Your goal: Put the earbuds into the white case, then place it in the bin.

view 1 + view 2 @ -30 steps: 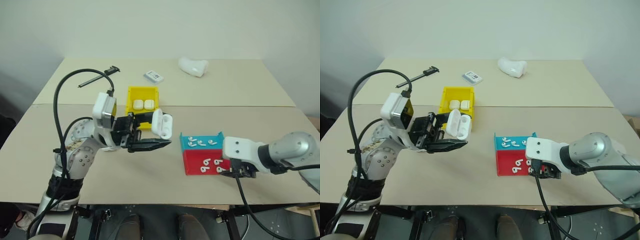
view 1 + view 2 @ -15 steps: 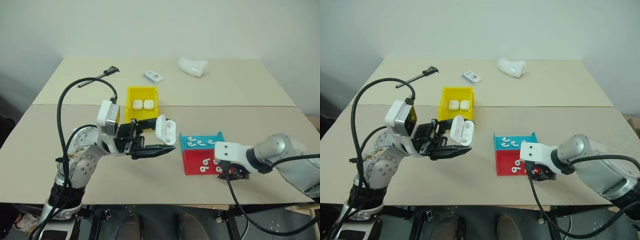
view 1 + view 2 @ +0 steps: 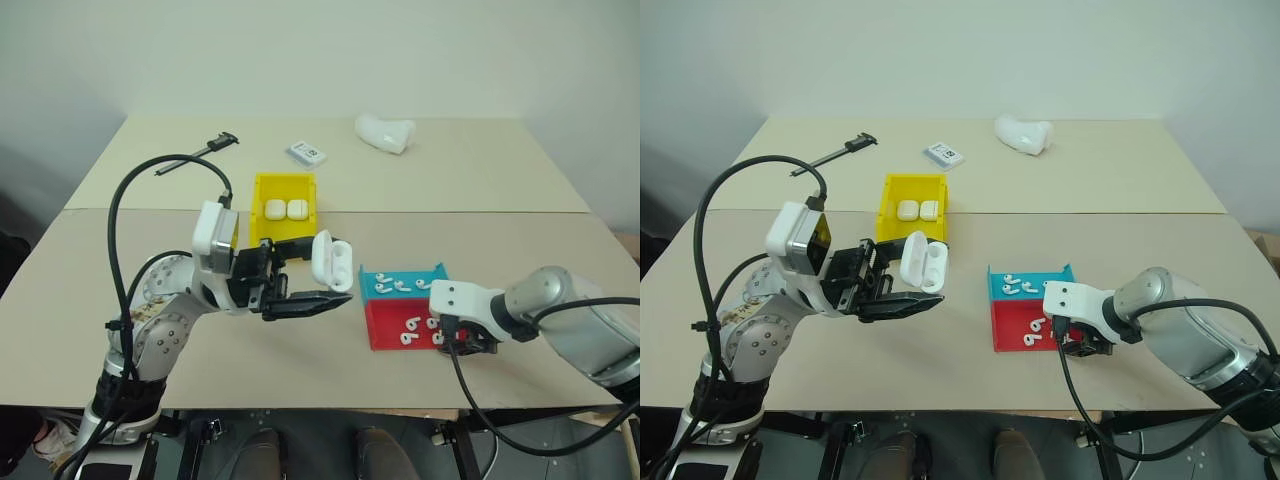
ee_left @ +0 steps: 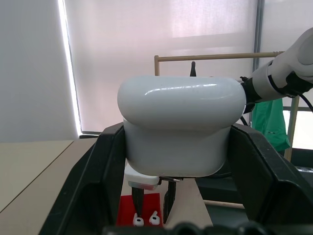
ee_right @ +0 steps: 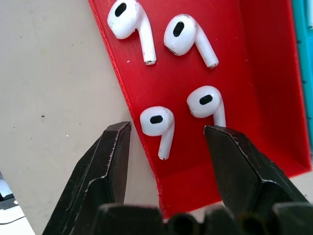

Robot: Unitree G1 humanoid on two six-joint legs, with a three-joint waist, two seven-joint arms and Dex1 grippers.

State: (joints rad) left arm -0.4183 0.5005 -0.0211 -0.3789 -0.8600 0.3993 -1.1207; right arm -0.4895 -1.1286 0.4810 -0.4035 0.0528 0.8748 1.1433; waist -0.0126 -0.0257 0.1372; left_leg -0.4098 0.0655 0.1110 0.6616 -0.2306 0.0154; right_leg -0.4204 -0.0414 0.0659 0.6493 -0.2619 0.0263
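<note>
Left gripper (image 3: 322, 285) clamps white case (image 3: 331, 260), lid open, raised left of red tray (image 5: 205, 63) to receive earbuds (image 5: 157, 123). Right gripper (image 5: 167, 161) spread above them, ready to pinch. Bin (image 3: 256, 215) just behind left gripper.

White-and-silver arms, looping black cables, black two-fingered left gripper (image 3: 300, 290), right gripper (image 5: 166, 142)

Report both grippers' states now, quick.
Left gripper: shut on the white case, lid open, held above the table.
Right gripper: open, holding nothing, fingers either side of an earbud in the red tray.
</note>
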